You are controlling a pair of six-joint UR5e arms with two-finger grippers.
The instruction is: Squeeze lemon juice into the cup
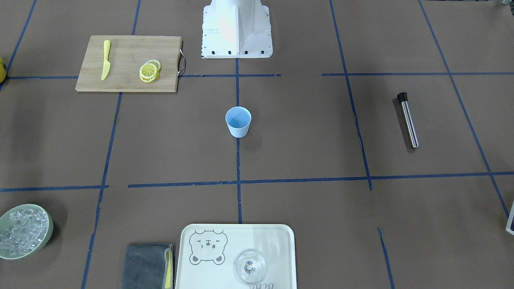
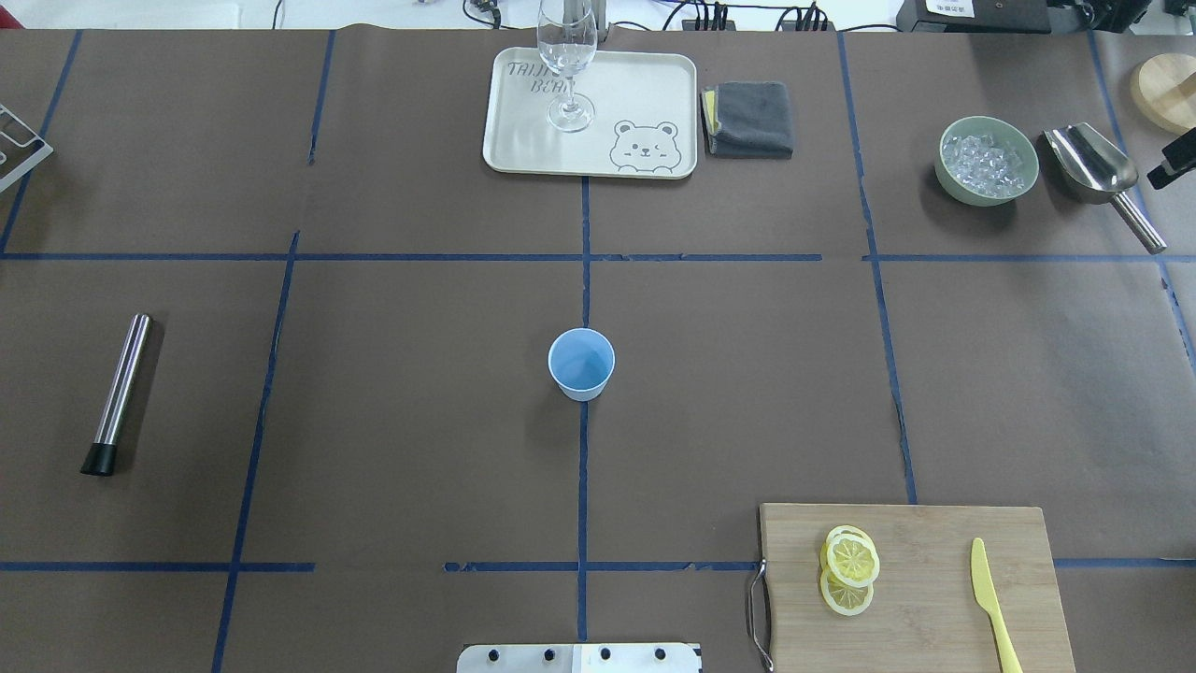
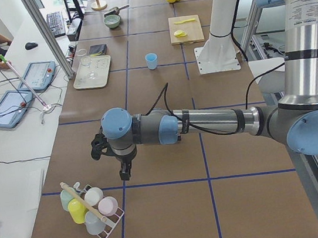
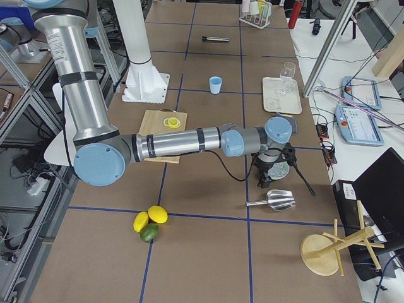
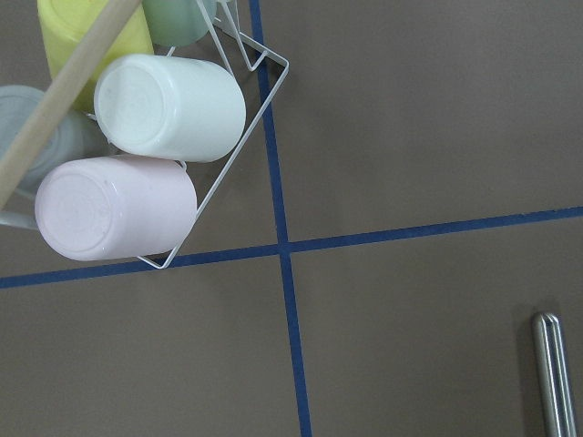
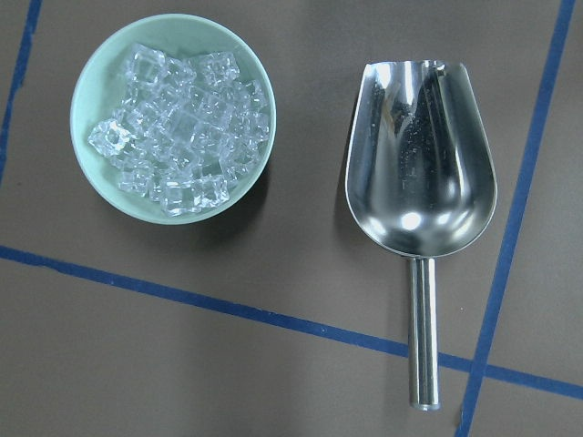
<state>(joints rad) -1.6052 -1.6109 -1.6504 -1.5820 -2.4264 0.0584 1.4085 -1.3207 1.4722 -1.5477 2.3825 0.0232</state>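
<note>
Several thin lemon slices (image 1: 149, 71) lie overlapping on a wooden cutting board (image 1: 128, 52); they also show in the overhead view (image 2: 851, 561). The light-blue cup (image 1: 238, 121) stands upright and empty at the table's middle, as the overhead view (image 2: 581, 363) shows. My left gripper (image 3: 124, 172) hangs far from both, above the table near a rack of cups (image 3: 89, 209). My right gripper (image 4: 264, 178) hangs over the ice bowl's corner of the table. Each shows only in a side view, and both are open. No fingers show in the wrist views.
A yellow knife (image 1: 106, 59) lies on the board. A steel muddler (image 1: 408, 120) lies on my left side. A tray (image 1: 273, 241) with a clear glass (image 1: 249, 265), a grey cloth (image 1: 146, 267), a green bowl of ice (image 6: 77, 91) and a metal scoop (image 6: 421, 164) are at the far edge.
</note>
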